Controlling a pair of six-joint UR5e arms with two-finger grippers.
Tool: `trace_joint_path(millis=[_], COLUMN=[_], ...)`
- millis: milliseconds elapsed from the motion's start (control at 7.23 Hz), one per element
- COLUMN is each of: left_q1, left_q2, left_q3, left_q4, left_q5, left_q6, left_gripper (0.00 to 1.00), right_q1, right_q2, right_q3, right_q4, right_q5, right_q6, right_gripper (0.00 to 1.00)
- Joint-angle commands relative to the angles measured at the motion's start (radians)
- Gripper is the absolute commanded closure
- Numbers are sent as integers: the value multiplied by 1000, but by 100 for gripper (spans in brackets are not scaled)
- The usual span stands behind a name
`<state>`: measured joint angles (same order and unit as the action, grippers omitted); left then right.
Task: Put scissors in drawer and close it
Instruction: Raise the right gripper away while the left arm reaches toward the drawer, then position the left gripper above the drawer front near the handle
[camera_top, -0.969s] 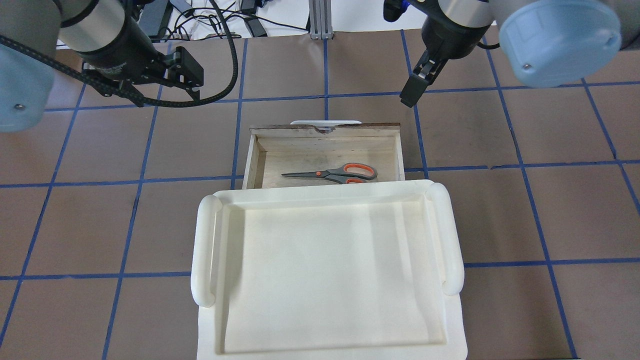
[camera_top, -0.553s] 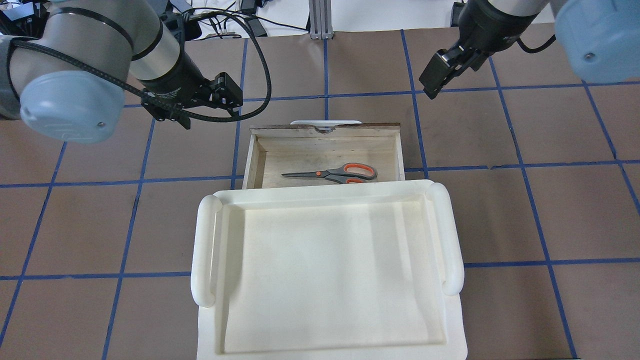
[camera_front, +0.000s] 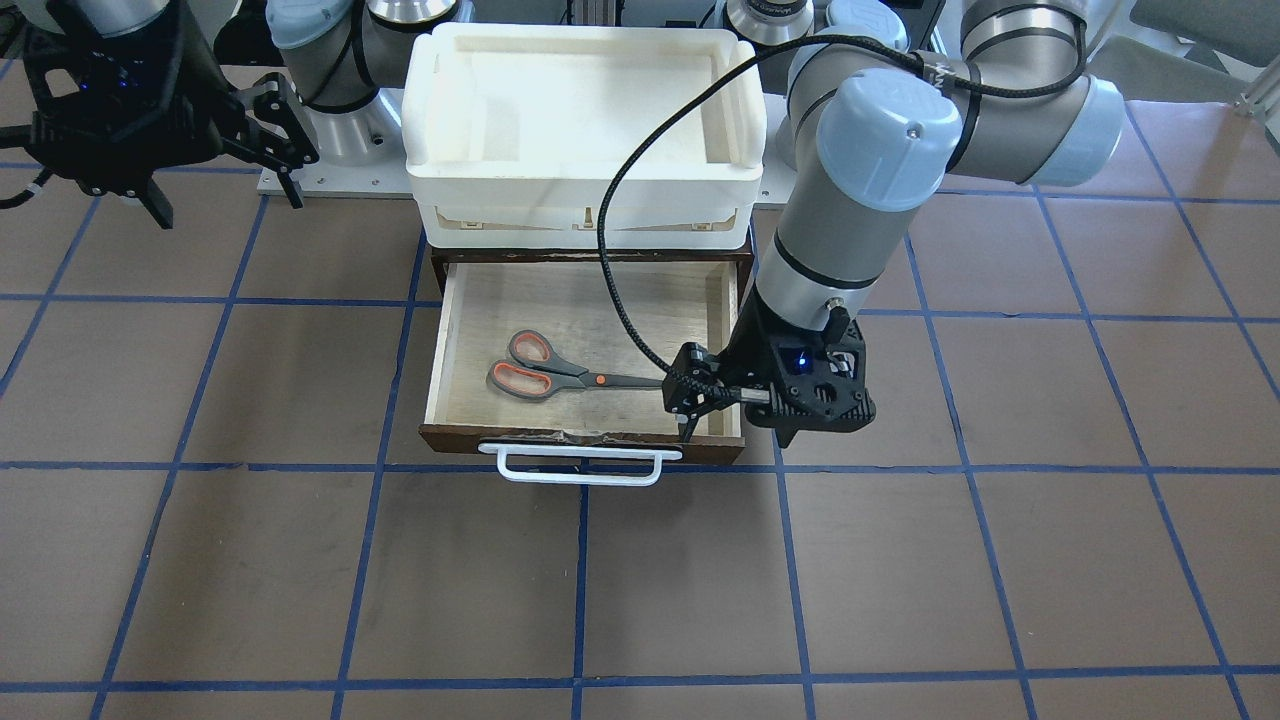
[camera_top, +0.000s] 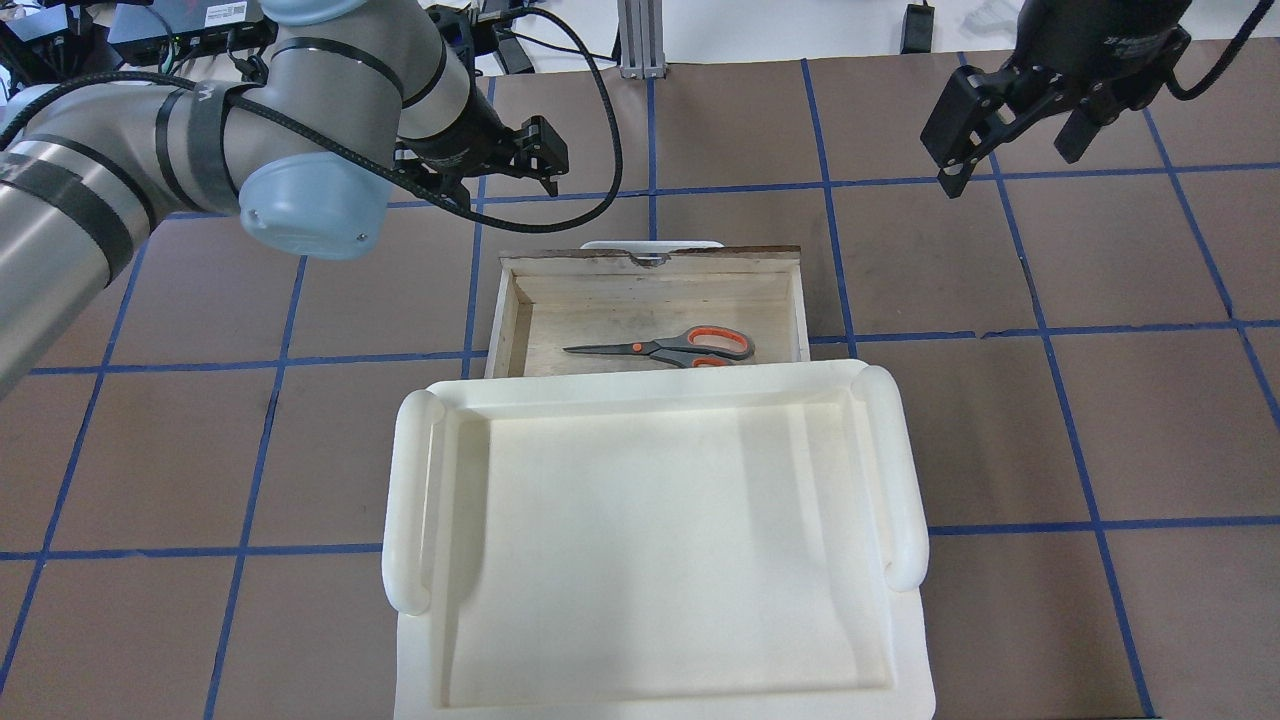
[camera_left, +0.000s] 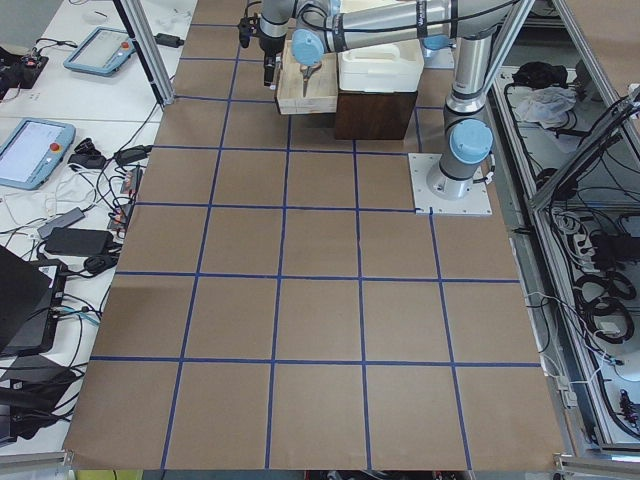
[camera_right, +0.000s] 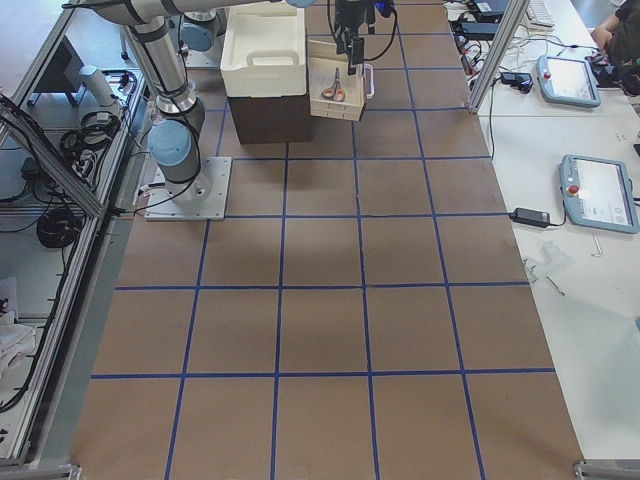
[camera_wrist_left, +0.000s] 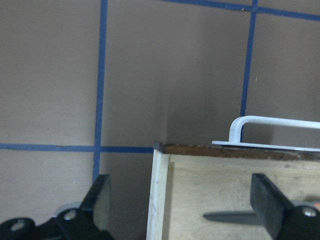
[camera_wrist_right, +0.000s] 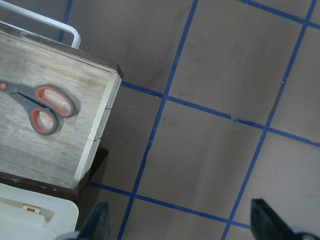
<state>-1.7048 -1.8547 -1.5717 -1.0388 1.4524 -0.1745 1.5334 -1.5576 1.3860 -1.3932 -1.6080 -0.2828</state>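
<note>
The scissors (camera_top: 665, 348) lie flat in the open drawer (camera_top: 515, 320), handles toward the robot's right. They also show in the front view (camera_front: 550, 372) and the right wrist view (camera_wrist_right: 42, 105). The drawer (camera_front: 580, 440) is pulled out from under the white tray, and its white bar handle (camera_front: 580, 466) faces away from the robot. My left gripper (camera_front: 738, 430) is open and empty and hovers over the drawer's front left corner; in the left wrist view its fingers (camera_wrist_left: 100, 200) stand either side of the side wall (camera_wrist_left: 159, 200). My right gripper (camera_top: 1010, 140) is open and empty, raised beyond the drawer to the right.
A white plastic tray (camera_top: 410, 500) sits on top of the dark cabinet (camera_right: 265, 118) that holds the drawer. The brown table mat (camera_top: 1000, 420) with blue tape lines surrounds it. Cables and devices (camera_top: 500, 30) lie past the far edge.
My left arm has swung right, toward the drawer's front left corner. My right arm has drawn away to the right and further back. The scissors and the drawer have not moved.
</note>
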Motion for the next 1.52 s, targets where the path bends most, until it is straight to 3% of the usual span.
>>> trace_joint_path(millis=[0, 553, 969, 1384], left_q1=[-36, -65, -105, -102], left_q2=[-116, -248, -296, -346], left_q3=[120, 225, 266, 311], left_q4=[8, 3, -195, -224], left_q5=[14, 22, 16, 14], left_q6=[1, 41, 97, 139], left_gripper=[1, 1, 0, 0], right_q1=[-12, -13, -12, -15], right_q2=[4, -15, -36, -36], right_q3=[-24, -12, 13, 22], right_q4=[23, 17, 19, 5], right_q5=[-27, -15, -13, -17], right_q6=[17, -36, -56, -56], right_gripper=[0, 0, 0, 0])
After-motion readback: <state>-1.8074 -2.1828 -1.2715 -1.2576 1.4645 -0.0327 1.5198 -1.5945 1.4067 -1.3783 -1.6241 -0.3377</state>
